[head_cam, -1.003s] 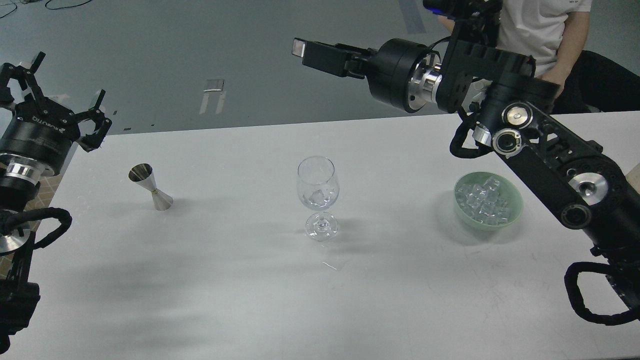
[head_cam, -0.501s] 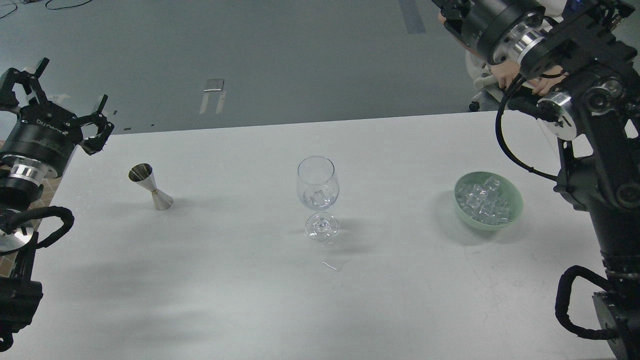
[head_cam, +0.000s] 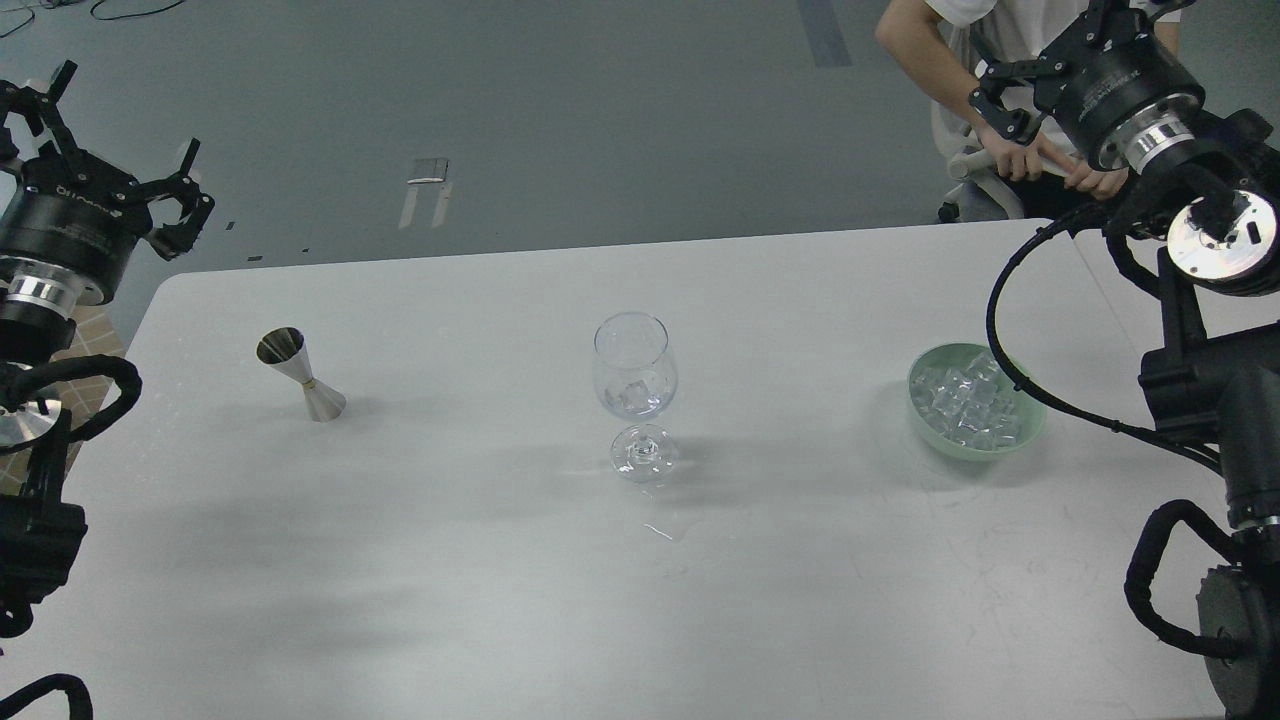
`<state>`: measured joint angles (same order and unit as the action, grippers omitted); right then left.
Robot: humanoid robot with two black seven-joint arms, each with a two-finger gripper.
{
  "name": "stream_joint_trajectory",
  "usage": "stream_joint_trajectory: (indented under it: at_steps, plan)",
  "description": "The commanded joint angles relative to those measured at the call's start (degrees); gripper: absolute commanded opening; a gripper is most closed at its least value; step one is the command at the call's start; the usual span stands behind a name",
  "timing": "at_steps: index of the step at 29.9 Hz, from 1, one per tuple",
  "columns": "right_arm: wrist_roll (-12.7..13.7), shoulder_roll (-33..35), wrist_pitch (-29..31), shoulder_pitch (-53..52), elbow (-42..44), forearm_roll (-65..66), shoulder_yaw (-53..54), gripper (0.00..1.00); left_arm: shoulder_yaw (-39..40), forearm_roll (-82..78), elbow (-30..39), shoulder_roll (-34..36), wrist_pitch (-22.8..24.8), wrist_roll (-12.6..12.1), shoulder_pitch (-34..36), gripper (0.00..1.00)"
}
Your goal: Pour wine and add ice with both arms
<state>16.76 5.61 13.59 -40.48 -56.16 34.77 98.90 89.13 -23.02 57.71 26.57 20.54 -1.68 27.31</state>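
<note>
A clear wine glass [head_cam: 636, 372] stands upright at the table's middle, with an ice cube [head_cam: 632, 392] in its bowl. The wine is hardly visible and I cannot tell it from the glass. More ice [head_cam: 968, 402] fills a pale green bowl [head_cam: 1032, 425] at the right. A steel jigger [head_cam: 300, 373] stands at the left. My left gripper [head_cam: 112, 135] is open and empty, raised beyond the table's far left corner. My right gripper [head_cam: 1040, 55] is open and empty, held high at the far right, well away from the bowl.
A small clear puddle [head_cam: 668, 527] lies on the white table [head_cam: 450, 560] just in front of the glass foot. A seated person [head_cam: 1000, 60] is behind the table's far right edge, hands close to my right gripper. Grey floor lies beyond.
My right arm has swung away from above the table, across to the far right. My left gripper has risen a little. Glass, jigger and bowl have not moved.
</note>
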Motion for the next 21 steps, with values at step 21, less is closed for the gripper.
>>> stream_joint_trajectory:
  at_steps: [21]
  plan:
    - [-5.4,-3.8,0.1,-4.0,4.7,-1.4,0.6,1.0,-12.1,0.5,-15.9,0.0,4.4,4.8,12.9,0.98]
